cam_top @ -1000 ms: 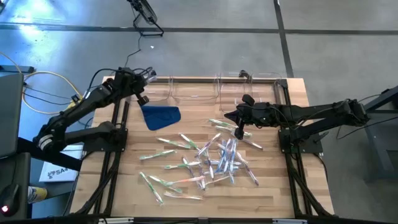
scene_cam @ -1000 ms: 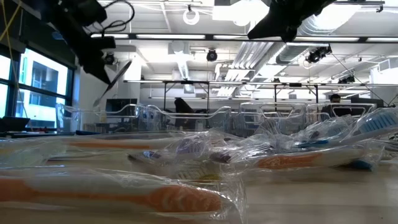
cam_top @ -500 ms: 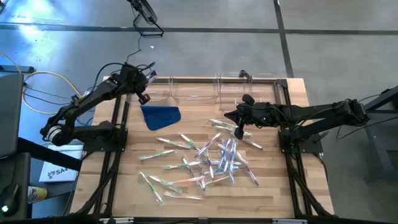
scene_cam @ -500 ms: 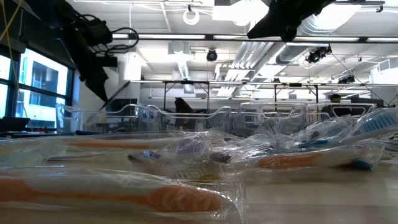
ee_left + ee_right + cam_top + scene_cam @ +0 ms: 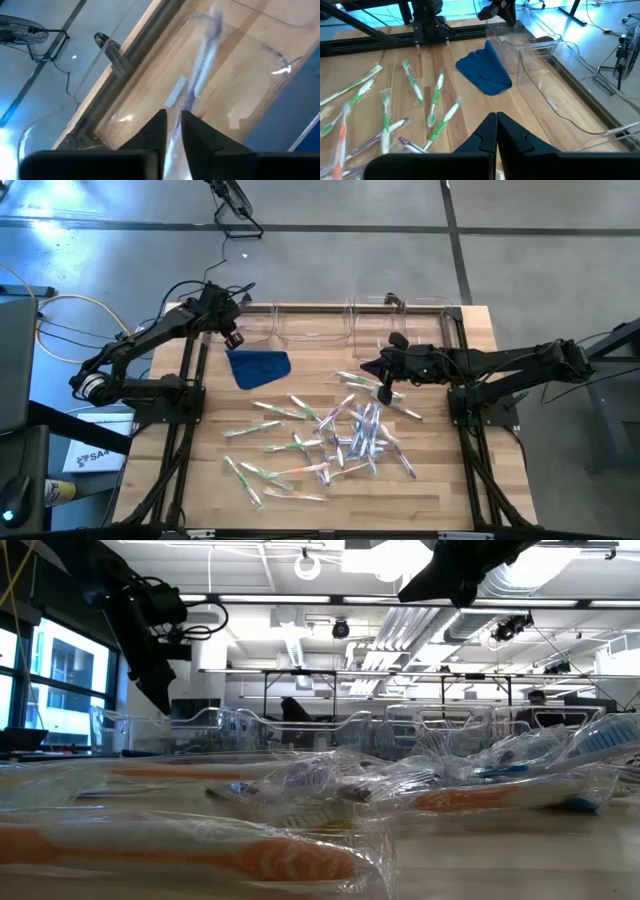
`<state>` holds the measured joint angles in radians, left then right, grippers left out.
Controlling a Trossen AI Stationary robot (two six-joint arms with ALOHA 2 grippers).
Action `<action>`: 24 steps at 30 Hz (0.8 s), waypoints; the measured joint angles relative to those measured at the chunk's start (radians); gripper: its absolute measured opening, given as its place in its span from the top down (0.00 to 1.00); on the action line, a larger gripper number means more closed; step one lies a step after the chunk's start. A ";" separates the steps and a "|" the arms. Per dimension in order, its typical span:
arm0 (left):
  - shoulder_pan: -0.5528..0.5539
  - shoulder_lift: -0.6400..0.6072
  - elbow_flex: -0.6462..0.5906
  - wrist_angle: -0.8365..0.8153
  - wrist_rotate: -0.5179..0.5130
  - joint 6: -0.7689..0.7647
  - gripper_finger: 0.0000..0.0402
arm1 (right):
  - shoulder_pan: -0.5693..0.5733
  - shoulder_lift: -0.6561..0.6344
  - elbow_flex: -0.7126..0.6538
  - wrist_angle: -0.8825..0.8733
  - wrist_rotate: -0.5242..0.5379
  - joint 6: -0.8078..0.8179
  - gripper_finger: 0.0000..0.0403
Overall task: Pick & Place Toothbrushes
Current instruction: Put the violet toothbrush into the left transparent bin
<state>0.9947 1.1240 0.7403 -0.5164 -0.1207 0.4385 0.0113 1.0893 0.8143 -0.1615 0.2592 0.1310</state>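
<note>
While most wrapped toothbrushes [image 5: 340,435] lay scattered mid-worktop [image 5: 470,480], roughly two dozen, green, pink, blue, one purplish toothbrush [image 5: 200,70] was just being let go over a clear bin [image 5: 280,65] by the left gripper [image 5: 172,125], fingers slightly apart; right gripper [image 5: 496,125] fingers together.

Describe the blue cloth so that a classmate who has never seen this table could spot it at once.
Start at the wooden table and look to its far left part, just before the clear bins. The blue cloth lies there, crumpled: the only soft, dark blue thing, apart from the thin wrapped toothbrushes.
</note>
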 joint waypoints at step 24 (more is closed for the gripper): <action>0.000 -0.002 0.000 0.223 0.158 0.067 0.72 | 0.000 0.000 0.000 0.001 0.002 0.003 0.99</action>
<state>0.9947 1.1222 0.7403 -0.2939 0.0376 0.5056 0.0109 1.0893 0.8143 -0.1605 0.2611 0.1345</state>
